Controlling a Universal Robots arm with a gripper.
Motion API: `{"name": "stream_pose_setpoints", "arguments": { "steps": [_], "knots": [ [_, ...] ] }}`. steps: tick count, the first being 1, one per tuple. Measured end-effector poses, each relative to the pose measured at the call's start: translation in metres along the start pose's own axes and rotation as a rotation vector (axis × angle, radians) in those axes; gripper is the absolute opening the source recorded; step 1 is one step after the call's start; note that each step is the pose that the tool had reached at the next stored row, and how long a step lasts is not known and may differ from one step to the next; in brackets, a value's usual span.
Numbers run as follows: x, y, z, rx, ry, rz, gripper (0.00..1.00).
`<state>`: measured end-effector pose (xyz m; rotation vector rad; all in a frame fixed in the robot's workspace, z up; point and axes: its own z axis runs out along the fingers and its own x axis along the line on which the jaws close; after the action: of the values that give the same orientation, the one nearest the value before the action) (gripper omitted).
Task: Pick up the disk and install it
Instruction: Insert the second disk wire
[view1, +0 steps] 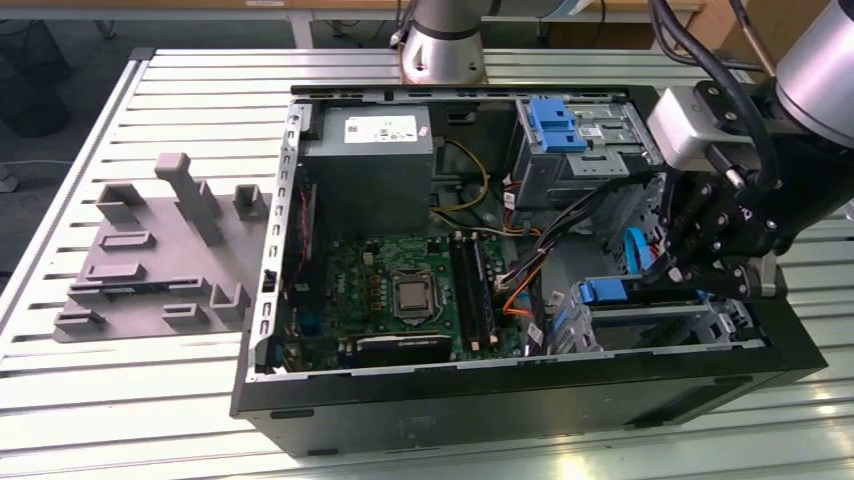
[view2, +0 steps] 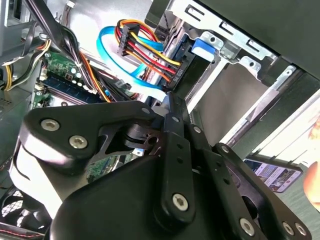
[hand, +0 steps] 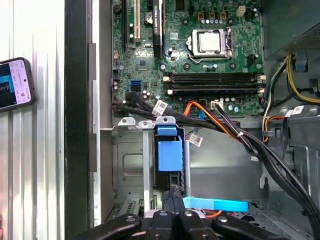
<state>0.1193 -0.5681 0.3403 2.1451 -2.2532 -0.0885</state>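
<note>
While the gripper (hand: 173, 192) reaches into the open computer case (view1: 267, 330), its two black fingers are pressed together with no gap and nothing between them, as both wrist views show. Straight ahead of the fingertips, touching or nearly touching them, stands the disk (hand: 170, 152). It sits on edge in the metal drive cage (hand: 127, 160), with the blue end of its rail frame facing away from the tool. In the exterior view the gripper (view1: 663, 283) hangs over the same cage, and the disk's (view1: 607, 291) blue end is just beside it.

A light-blue flat cable (hand: 215, 204) lies close beside the fingers. Beyond the disk from the tool, bundled black and orange cables carry small white tags (hand: 161, 107) whose print is too small to read. Past them lies the green motherboard (hand: 200, 45).

Well away from the tool, the grey power-supply box (view1: 367, 170) bears a white sticker (view1: 380, 128), also illegible. A bare blue bracket (view1: 554, 122) sits in the upper bay. Outside the case wall, a phone (hand: 15, 82) with a lit screen lies on the slatted table (view1: 160, 90).
</note>
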Motion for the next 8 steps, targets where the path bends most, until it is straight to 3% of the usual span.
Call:
{"name": "stream_pose_setpoints", "arguments": {
  "steps": [8],
  "knots": [
    [-0.0003, -0.0002, 0.0028, 0.0, -0.0017, 0.0, 0.11]
  ]
}}
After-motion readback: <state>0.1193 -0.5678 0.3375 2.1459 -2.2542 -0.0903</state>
